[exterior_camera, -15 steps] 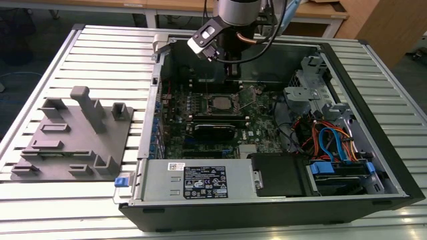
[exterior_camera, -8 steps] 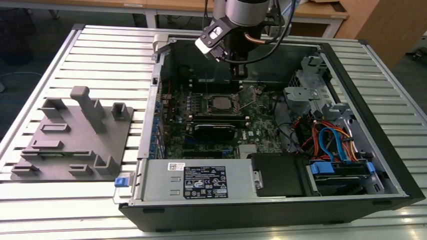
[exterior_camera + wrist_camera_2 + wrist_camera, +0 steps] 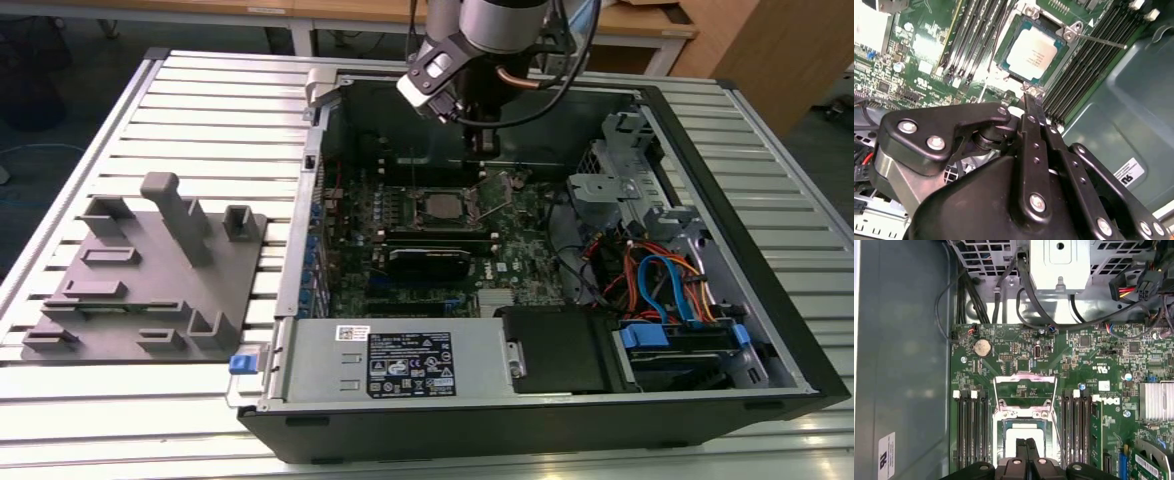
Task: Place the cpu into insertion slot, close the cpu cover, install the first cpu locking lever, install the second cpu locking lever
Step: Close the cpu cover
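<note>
We see a black tower computer case lying open on its side on a ribbed, pale metal desk. Beside it, toward the exterior view's left, sits a matte grey moulded fixture of blocks and posts. The arm, smooth and silvery, reaches down into the case over the green motherboard.

In both wrist views the pincer shows as two slim black fingers pressed flat together, narrow, with nothing between them. In the second wrist view its tips hang right at the edge of the insertion slot, close to a small silvery tab; we cannot tell whether they touch it.

The cpu, a flat square with a pale, satin metal top and a thin green border, already lies seated in the dark square socket. In the first wrist view the fingers hide part of it.

The cpu cover, a thin bright metal frame with a large window, stands swung open off the socket on its hinged edge, with green board visible through the window. A thin straight wire lever juts out from one corner of the socket across the black memory slots.
</note>
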`<state>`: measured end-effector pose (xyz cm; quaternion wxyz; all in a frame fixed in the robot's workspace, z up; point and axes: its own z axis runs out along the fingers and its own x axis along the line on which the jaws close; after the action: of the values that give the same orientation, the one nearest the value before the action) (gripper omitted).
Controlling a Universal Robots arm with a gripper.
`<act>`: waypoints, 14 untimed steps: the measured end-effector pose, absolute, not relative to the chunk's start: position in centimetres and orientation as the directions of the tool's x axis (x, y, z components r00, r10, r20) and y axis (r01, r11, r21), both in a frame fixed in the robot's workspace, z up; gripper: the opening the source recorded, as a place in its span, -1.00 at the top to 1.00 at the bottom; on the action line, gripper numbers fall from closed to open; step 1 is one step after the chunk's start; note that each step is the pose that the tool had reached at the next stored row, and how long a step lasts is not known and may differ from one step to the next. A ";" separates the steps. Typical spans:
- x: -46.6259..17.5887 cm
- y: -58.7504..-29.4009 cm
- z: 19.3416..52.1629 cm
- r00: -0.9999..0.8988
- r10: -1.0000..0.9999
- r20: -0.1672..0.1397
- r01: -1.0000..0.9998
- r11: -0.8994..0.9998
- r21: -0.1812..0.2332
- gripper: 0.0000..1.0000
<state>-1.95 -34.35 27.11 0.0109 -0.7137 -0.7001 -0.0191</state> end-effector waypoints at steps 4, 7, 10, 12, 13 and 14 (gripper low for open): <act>-1.8 -34.4 27.1 0.006 0.999 0.043 1.000 -0.006 0.011 0.79; -1.7 -34.6 27.0 0.000 0.999 0.042 1.000 0.000 0.010 0.79; -1.4 -34.6 26.9 0.000 0.999 0.042 1.000 0.000 0.010 0.79; -0.9 -34.6 26.9 0.000 0.999 0.042 1.000 0.000 0.010 0.79; -0.6 -34.6 26.8 0.000 0.999 0.042 1.000 0.000 0.010 0.79; -0.4 -34.6 26.8 0.000 0.999 0.042 1.000 0.000 0.010 0.79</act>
<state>-0.36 -34.62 26.80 0.0114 -0.7069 -0.7070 -0.0185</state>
